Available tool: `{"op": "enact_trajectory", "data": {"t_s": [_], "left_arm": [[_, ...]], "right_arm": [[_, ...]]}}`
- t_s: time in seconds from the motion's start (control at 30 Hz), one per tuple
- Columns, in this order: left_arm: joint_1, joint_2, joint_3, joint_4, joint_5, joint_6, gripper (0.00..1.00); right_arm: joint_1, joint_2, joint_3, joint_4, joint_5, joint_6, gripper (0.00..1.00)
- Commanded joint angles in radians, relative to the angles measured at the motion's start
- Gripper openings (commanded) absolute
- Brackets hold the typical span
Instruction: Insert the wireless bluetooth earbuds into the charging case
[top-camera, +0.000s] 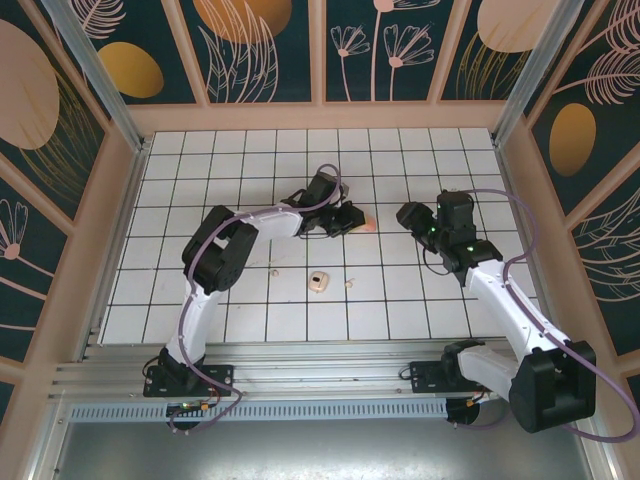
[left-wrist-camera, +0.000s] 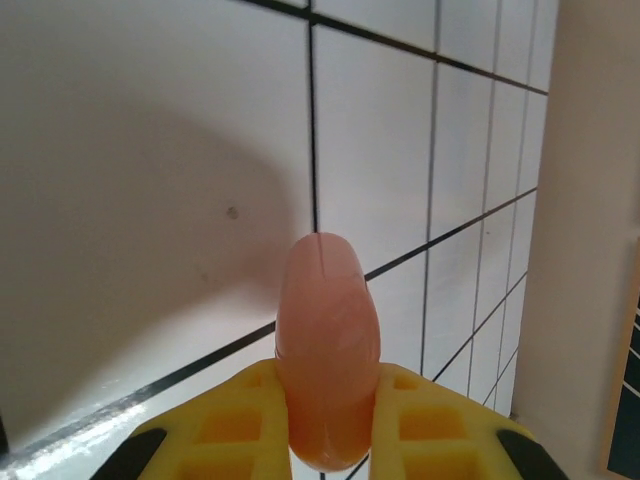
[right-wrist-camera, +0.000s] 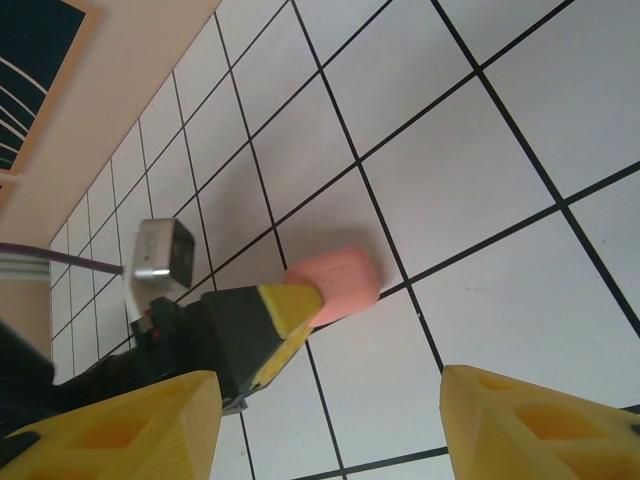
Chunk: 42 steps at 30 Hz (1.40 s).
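Note:
My left gripper (top-camera: 352, 220) is shut on a salmon-pink pebble-shaped case (top-camera: 368, 223), held edge-on just above the tiles; its yellow fingers (left-wrist-camera: 240, 425) clamp the case (left-wrist-camera: 328, 350) on both sides. My right gripper (top-camera: 410, 215) hangs open to the right of it, apart from it. From the right wrist, the pink case (right-wrist-camera: 335, 283) juts out of the left gripper's fingers (right-wrist-camera: 285, 310), beyond my own open gripper (right-wrist-camera: 330, 400). Two tiny earbuds lie on the tiles nearer the bases, one (top-camera: 275, 271) on the left and one (top-camera: 348, 284) on the right.
A cream pebble-shaped case (top-camera: 319, 282) lies between the two earbuds. The white tiled table (top-camera: 200, 300) is walled by beige-framed dark teal panels (top-camera: 320, 117) at the back and sides. An aluminium rail (top-camera: 300, 375) runs along the near edge.

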Motion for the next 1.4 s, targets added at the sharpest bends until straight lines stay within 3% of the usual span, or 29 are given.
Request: {"op": "enact_trajectory", "data": {"t_s": [0.0,0.43,0.73,1.1,1.37], "left_arm": [[0.000,0.028,0.016,0.064,0.039,-0.057,0.10],[0.002,0.072,0.037,0.101,-0.003,-0.084,0.14],[0.000,0.051,0.053,0.012,-0.071,-0.045,0.36],[0.001,-0.111,0.024,-0.165,-0.245,0.074,0.50],[0.001,-0.339,-0.051,-0.323,-0.378,0.189,0.50]], "right_arm": [[-0.005,0.007,0.004,0.025,-0.012,0.002,0.60],[-0.006,-0.026,-0.016,0.031,-0.007,0.012,0.60],[-0.005,-0.032,-0.009,0.014,-0.018,0.000,0.60],[-0.006,-0.024,0.019,-0.047,-0.063,-0.028,0.60],[-0.001,0.038,0.085,-0.161,-0.141,-0.066,0.60]]}}
